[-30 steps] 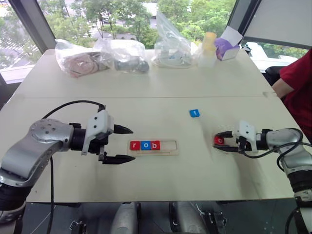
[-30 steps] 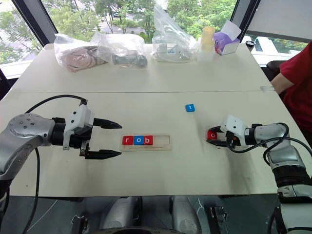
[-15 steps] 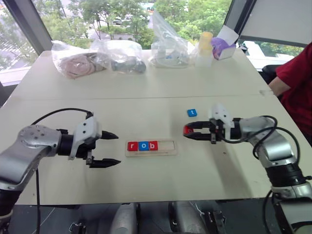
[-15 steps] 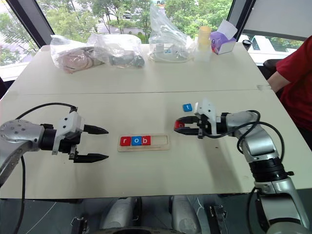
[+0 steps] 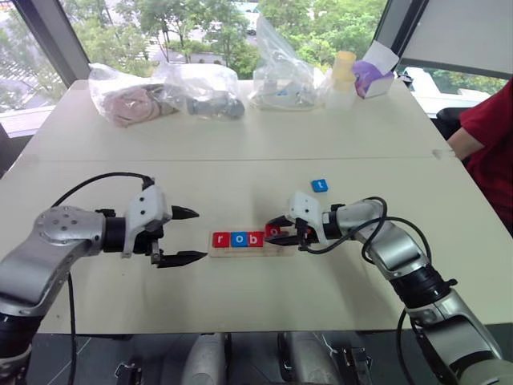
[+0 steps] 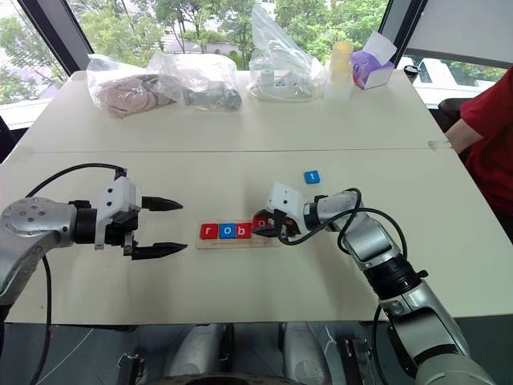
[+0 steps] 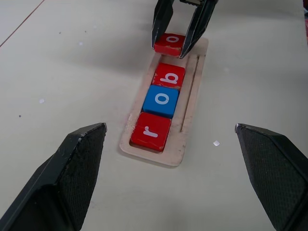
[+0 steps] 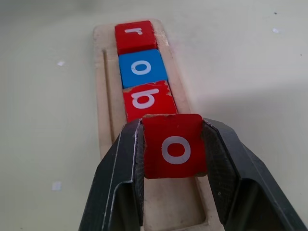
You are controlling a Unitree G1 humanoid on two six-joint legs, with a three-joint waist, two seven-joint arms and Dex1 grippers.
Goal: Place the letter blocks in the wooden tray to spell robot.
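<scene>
Right gripper [image 8: 174, 159] clamping red o block [image 8: 175, 146] over wooden tray [image 7: 190, 84], hovering just beside b block [image 7: 169, 75]. Risk: o catching b's edge, tilting on rim. Blue t block [image 5: 320, 185] waiting at tray's 1 o'clock. Left gripper [image 5: 188, 235] idling, jaws wide apart.

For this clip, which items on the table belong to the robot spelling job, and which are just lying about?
Job items:
wooden tray holding r, blue o, b
red o block in the right gripper
blue t block loose on the table
left gripper, open

Lying about:
plastic bags
yellow cup
tissue box
person's red sleeve
</scene>
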